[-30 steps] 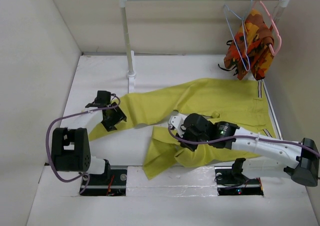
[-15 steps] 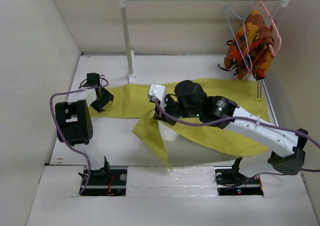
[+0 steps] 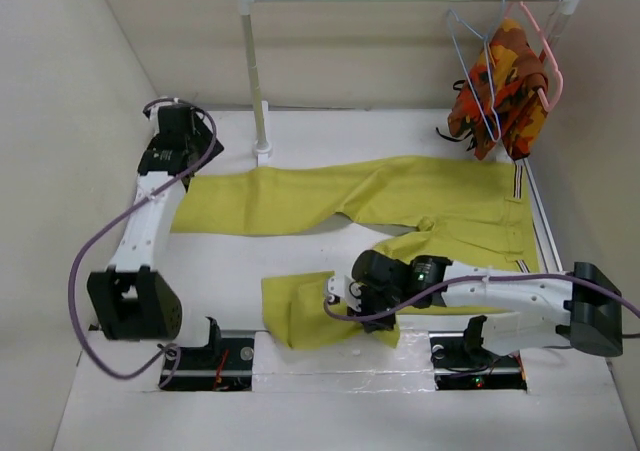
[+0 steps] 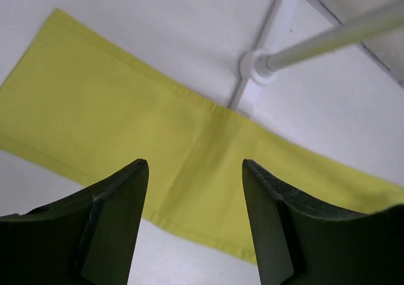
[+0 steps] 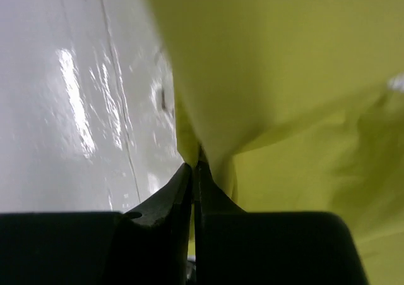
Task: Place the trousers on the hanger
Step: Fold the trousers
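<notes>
We look down from above and behind the arm bases (image 3: 210, 356), taking in the whole bench (image 3: 230, 266). Our left wrist view faces down past the left claw (image 4: 194, 165), high over one leg of the trousers (image 4: 126, 121) beside the rail post (image 4: 255, 64). The right wrist view sits very close to the cloth (over half its frame). All three share the trousers.

Bright, even overhead light is washing the whole scene and casting only faint, soft shadows, while glare is streaking across the glossy table (image 5: 76, 108) in the right wrist view, where the trousers (image 5: 284, 76), pressing close to the lens, are blurring out of focus.
</notes>
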`<state>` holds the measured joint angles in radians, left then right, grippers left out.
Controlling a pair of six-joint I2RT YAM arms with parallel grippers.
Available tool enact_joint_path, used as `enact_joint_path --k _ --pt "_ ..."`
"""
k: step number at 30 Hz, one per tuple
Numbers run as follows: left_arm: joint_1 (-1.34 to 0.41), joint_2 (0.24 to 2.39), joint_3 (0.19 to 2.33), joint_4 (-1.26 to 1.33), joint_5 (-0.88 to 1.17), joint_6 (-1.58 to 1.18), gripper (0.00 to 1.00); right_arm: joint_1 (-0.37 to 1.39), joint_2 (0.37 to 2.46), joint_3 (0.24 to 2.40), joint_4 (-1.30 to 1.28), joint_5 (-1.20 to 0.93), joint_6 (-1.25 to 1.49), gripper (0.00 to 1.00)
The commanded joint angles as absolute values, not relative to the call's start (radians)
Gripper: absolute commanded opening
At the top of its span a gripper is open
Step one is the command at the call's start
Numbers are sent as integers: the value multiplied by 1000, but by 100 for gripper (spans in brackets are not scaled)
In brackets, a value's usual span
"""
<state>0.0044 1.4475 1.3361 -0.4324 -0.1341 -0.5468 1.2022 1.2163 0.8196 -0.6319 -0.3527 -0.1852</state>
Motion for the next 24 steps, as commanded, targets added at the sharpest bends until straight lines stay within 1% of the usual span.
enact_joint_path --k 1,2,3,4,5,6,8,9,11,12,13,14,15,16,17,18,19,20,21,22,23,24 --pt "-101 1365 1255 -538 -230 -433 57 1209 1195 854 -707 -292 -179 9" --pt "-164 1350 1250 -560 -306 -430 57 1209 1207 898 -768 -282 -204 18" --pt "-185 1344 1247 -586 -330 -430 56 1209 1221 926 -802 -272 -219 34" --pt "-196 1338 1240 -597 -336 -430 55 1209 1239 955 -825 -265 -235 41" --pt "-196 1319 1233 -606 -295 -430 53 1209 1244 1026 -866 -262 -257 45" --pt "-196 1309 1220 -612 -258 -416 51 1209 1244 1064 -883 -259 -264 53" --pt "-196 1293 1180 -649 -168 -385 49 1209 1241 1136 -916 -256 -284 57" --pt "-196 1286 1161 -679 -131 -373 47 1209 1243 1199 -925 -252 -284 58" --pt "-196 1241 1076 -701 -16 -351 45 1200 1246 1253 -954 -245 -291 58" --pt "-196 1221 1045 -716 -6 -347 43 1200 1243 1293 -963 -245 -291 50" --pt "-196 1185 961 -719 85 -345 41 1200 1232 1319 -957 -233 -291 28" --pt "-196 1168 960 -719 103 -345 41 1189 1232 1319 -939 -233 -288 28" --pt "-196 1155 942 -735 109 -345 38 1189 1221 1319 -898 -235 -279 0" --pt "-196 1144 928 -742 92 -351 35 1177 1226 1309 -862 -265 -276 0" --pt "-196 1122 933 -741 19 -353 32 1177 1241 1304 -780 -284 -273 0" --pt "-196 1111 943 -742 11 -357 28 1177 1291 1298 -723 -311 -276 0" --pt "-178 1111 1016 -756 11 -365 19 1177 1325 1260 -659 -365 -276 0" --pt "-195 1089 1055 -753 -85 -377 16 1177 1360 1237 -497 -380 -246 4" --pt "-195 1074 1095 -732 -116 -396 11 1177 1403 1229 -427 -393 -238 24" --pt "-195 1068 1179 -723 -126 -406 8 1186 1501 1235 -381 -390 -236 31" --pt "-195 1068 1230 -721 -136 -413 6 1186 1555 1265 -314 -377 -235 38" --pt "-195 1075 1276 -732 -149 -422 5 1186 1606 1285 -284 -373 -233 46"
